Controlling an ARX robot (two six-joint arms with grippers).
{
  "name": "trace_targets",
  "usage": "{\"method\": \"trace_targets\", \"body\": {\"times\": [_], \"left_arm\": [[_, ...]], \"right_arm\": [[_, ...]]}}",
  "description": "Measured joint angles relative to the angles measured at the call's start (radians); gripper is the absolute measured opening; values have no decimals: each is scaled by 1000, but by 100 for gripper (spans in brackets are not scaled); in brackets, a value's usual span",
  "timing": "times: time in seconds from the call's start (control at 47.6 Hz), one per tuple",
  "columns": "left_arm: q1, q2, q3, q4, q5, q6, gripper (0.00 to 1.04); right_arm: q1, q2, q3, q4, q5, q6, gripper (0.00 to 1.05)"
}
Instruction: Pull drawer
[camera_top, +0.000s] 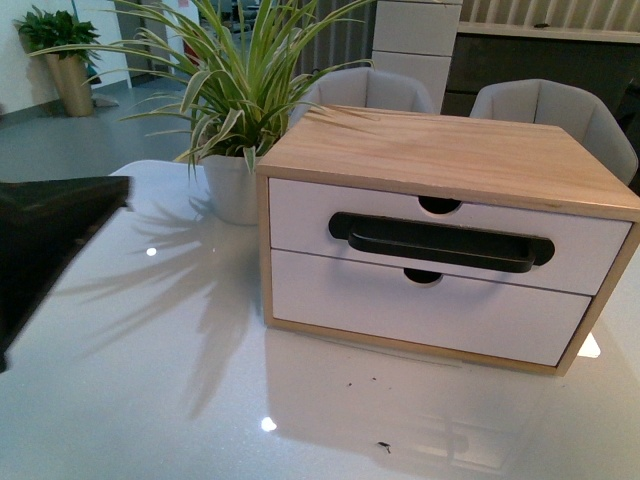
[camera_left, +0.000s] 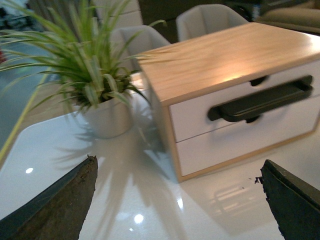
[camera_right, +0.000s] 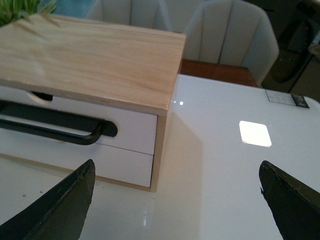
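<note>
White gloss is seen across the table (camera_top: 150, 400), on which a light-wood cabinet (camera_top: 440, 150) is set. Two white fronts are stacked in its frame. The drawer (camera_top: 300, 215) is the upper one: it is marked by a long black bar handle (camera_top: 440, 243) and a half-round notch (camera_top: 440, 205) in its top edge, and it is seen pushed fully in, its panel flush with the wood frame. The lower drawer front (camera_top: 400, 305) is plain apart from its own notch. A striped-leaf plant (camera_top: 235, 90) in a white pot (camera_top: 230, 190) is placed just beside the cabinet's left end, and grey chairs (camera_top: 560, 110) are seen behind the table.

The left gripper (camera_left: 178, 164) is held spread wide above the tabletop, well apart from the drawer, with nothing caught between its dark fingers (camera_left: 65, 205). The right gripper (camera_right: 176, 164) is likewise released, its fingers (camera_right: 60, 210) parted over the table near the cabinet's right-hand corner, and no contact with the handle is shown.
</note>
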Motion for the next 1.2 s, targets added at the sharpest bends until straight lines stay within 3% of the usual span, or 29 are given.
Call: {"method": "trace_targets", "body": {"times": [0.441,0.609,0.903,1.197], "left_arm": [[-124,386,422,-282,232,250,97],[-175,524,616,-511,299,402,97],[-218,701,845,-810,322,602,97],[-234,819,995,-873,282,668,97]], "right_arm": [[29,327,299,-239,-120,-255,96],[78,420,405,-378,-209,-369,96],[135,507,472,-511,-292,-527,96],[156,596,516,-529,-315,-597,96]]}}
